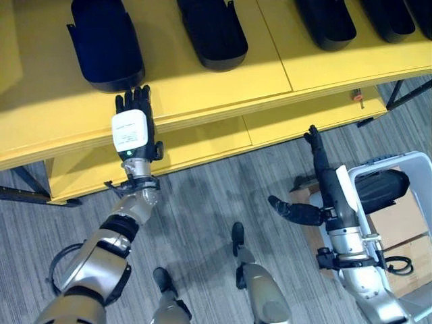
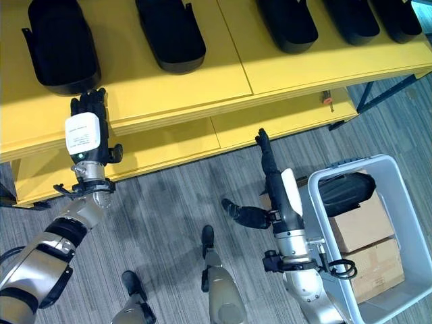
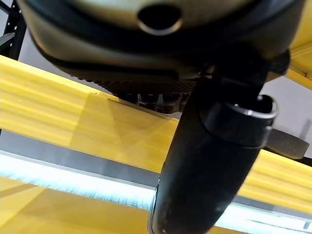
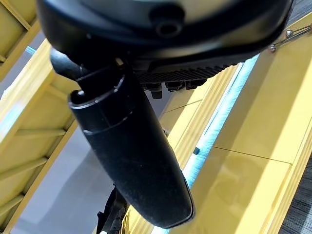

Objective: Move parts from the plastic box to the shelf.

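Observation:
Several black parts lie in a row on the top of the yellow shelf (image 1: 202, 88), the leftmost part (image 1: 104, 44) just beyond my left hand (image 1: 129, 128). That hand is open, its straight fingers (image 3: 151, 100) over the shelf top, holding nothing. My right hand (image 1: 327, 181) hangs open and empty above the floor, fingers pointing at the lower shelf board (image 1: 202, 145), thumb (image 4: 131, 156) spread out. To its right stands the grey plastic box (image 2: 398, 196) with one black part (image 2: 344, 192) inside.
Cardboard boxes (image 2: 368, 250) fill the rest of the plastic box. A small orange item (image 1: 357, 95) lies on the lower shelf board on the right. Dark shelf legs (image 1: 408, 94) stand on the grey carpet at the shelf's ends.

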`<state>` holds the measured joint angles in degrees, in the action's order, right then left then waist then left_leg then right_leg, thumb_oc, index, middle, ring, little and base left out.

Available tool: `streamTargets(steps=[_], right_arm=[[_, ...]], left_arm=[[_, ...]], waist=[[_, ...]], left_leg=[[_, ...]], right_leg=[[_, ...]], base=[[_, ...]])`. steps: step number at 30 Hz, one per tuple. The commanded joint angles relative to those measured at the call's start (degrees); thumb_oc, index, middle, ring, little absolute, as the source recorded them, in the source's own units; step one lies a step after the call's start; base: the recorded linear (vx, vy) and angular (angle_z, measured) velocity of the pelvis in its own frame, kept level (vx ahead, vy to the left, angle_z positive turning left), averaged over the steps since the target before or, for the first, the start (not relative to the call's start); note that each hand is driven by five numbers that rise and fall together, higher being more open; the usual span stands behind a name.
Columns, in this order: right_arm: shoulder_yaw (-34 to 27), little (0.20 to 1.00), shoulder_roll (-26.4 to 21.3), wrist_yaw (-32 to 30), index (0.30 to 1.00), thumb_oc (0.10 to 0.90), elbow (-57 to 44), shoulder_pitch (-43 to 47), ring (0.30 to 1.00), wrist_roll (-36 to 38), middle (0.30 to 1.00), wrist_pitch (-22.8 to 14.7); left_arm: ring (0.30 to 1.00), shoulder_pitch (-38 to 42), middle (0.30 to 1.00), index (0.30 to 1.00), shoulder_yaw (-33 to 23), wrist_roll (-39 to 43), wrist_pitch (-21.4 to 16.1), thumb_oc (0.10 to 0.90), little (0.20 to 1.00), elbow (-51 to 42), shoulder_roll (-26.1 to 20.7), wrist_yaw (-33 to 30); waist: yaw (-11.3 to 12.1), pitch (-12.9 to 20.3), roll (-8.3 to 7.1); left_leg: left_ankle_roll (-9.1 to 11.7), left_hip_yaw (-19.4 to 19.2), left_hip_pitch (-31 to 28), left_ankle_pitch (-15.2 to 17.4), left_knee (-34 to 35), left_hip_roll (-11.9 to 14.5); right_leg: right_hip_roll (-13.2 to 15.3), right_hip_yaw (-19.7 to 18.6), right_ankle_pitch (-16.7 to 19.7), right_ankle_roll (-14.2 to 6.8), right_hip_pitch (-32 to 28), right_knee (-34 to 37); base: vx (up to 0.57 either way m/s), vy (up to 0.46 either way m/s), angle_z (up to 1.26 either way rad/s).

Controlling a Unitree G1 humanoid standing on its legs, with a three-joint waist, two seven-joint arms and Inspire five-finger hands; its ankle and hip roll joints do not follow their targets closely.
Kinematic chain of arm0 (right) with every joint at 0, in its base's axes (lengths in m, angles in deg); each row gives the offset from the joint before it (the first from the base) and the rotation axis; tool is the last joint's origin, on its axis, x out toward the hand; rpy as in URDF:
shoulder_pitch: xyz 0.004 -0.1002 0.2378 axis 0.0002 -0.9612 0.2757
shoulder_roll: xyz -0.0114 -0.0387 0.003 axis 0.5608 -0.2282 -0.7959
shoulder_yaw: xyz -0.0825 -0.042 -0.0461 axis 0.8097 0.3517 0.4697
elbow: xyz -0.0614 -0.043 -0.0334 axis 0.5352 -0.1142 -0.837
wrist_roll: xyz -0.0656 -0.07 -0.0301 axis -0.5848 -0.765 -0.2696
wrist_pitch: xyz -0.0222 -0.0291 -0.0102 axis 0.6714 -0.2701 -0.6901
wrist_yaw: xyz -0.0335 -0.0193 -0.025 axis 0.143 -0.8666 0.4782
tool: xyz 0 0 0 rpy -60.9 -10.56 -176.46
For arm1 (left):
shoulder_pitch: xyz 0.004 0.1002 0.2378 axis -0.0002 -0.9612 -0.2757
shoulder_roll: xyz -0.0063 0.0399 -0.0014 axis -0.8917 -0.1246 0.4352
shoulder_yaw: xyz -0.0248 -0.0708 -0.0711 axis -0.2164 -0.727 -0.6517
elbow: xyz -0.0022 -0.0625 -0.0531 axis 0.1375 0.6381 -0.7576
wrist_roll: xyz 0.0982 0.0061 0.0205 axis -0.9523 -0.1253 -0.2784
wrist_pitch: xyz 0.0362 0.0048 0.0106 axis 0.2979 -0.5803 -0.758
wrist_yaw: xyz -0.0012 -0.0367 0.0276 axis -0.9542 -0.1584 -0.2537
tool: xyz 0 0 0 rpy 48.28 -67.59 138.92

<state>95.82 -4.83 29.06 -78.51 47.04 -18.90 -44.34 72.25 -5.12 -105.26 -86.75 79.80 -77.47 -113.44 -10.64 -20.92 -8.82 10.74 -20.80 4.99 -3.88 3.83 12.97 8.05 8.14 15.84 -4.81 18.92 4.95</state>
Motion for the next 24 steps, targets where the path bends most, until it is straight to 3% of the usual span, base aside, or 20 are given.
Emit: streamTargets(steps=[1,7,13,14,18,19,22,24], right_arm=[[-3.9,1.0,-1.06,-1.56,1.0,0.9,-8.35,3.61,1.0,0.96,1.0,-6.43],[-4.42,1.0,-0.66,-1.89,1.0,0.9,-8.2,3.84,1.0,0.57,1.0,-5.95],[-6.8,1.0,1.28,-2.32,1.0,0.9,-7.41,3.61,1.0,-1.21,1.0,-4.37],[-6.74,1.0,1.27,-2.32,1.0,0.9,-7.45,3.6,1.0,-1.21,1.0,-4.36],[-8.53,1.0,1.98,-2.01,1.0,0.9,-6.88,3.54,1.0,-2.18,1.0,-3.64],[-9.21,1.0,2.1,-1.44,1.0,0.9,-6.93,2.95,1.0,-2.74,1.0,-3.24],[-10.08,1.0,2.22,-1.01,1.0,0.9,-6.88,2.49,1.0,-2.98,1.0,-3.08],[-11.05,1.0,2.48,-0.18,1.0,0.9,-6.73,1.52,1.0,-3.14,1.0,-2.77]], left_arm=[[1.0,2.39,1.0,1.0,-0.91,4.27,0.04,0.9,1.0,4.21,-2.38,2.69],[1.0,-1.54,1.0,1.0,-1.43,3.93,-0.93,0.9,1.0,-1.37,-1.6,2.61],[1.0,-19.36,1.0,1.0,-6.1,0.84,-4.54,0.9,1.0,-22.44,-0.33,4.76],[1.0,-19.56,1.0,1.0,-6.25,0.81,-4.47,0.9,1.0,-22.67,-0.38,4.86],[1.0,-29.51,1.0,1.0,-7.75,-0.87,-7.97,0.9,1.0,-32.25,-1.47,9.62],[1.0,-34.18,1.0,1.0,-8.84,0.34,-9.84,0.9,1.0,-36.87,-1.96,12.61],[1.0,-37.49,1.0,1.0,-9.71,2.06,-11.72,0.9,1.0,-40.16,-2.46,15.06],[1.0,-42.6,1.0,1.0,-11.05,7.57,-14.54,0.9,1.0,-44.96,-2.1,18.9]], waist=[[0.44,-0.67,-1.93],[0.87,-0.77,-1.39],[2.88,0.26,0.28],[2.82,0.36,0.22],[3.58,1.99,1.43],[3.95,2.87,1.95],[4.19,3.8,2.52],[4.41,5.43,3.29]], left_leg=[[-3.11,1.86,5.33,-3.03,-4.14,0.22],[-3.16,2.27,5.09,-2.87,-4.27,0.07],[-3.39,2.68,3.93,-2.39,-3.88,-0.16],[-3.47,2.64,4.07,-2.67,-3.81,-0.22],[-3.61,2.84,2.59,-2.85,-2.6,-0.4],[-3.61,2.87,1.57,-3.12,-1.82,-0.36],[-3.58,2.93,0.66,-3.39,-1.11,-0.31],[-3.53,3.07,-1.0,-3.84,0.01,-0.22]], right_leg=[[4.75,1.38,-4.65,-7.43,-6.27,-2.92],[4.89,1.54,-4.97,-7.28,-6.53,-3.29],[5.16,1.95,-5.66,-6.83,-7.66,-3.27],[5.2,1.9,-5.44,-6.75,-7.49,-3.21],[5.16,1.96,-5.85,-6.57,-8.77,-3.06],[5.09,2.22,-6.07,-6.59,-9.71,-2.91],[5.0,2.42,-6.26,-6.58,-10.44,-2.85],[4.81,3.05,-6.75,-6.51,-12.06,-2.78]], base=[[0.0,0.0,0.0],[0.0,0.0,0.0],[0.0,0.0,0.0],[0.0,0.0,0.0],[0.0,-0.001,0.01],[0.0,0.0,0.0],[0.01,-0.008,0.01],[0.04,-0.039,0.05]])
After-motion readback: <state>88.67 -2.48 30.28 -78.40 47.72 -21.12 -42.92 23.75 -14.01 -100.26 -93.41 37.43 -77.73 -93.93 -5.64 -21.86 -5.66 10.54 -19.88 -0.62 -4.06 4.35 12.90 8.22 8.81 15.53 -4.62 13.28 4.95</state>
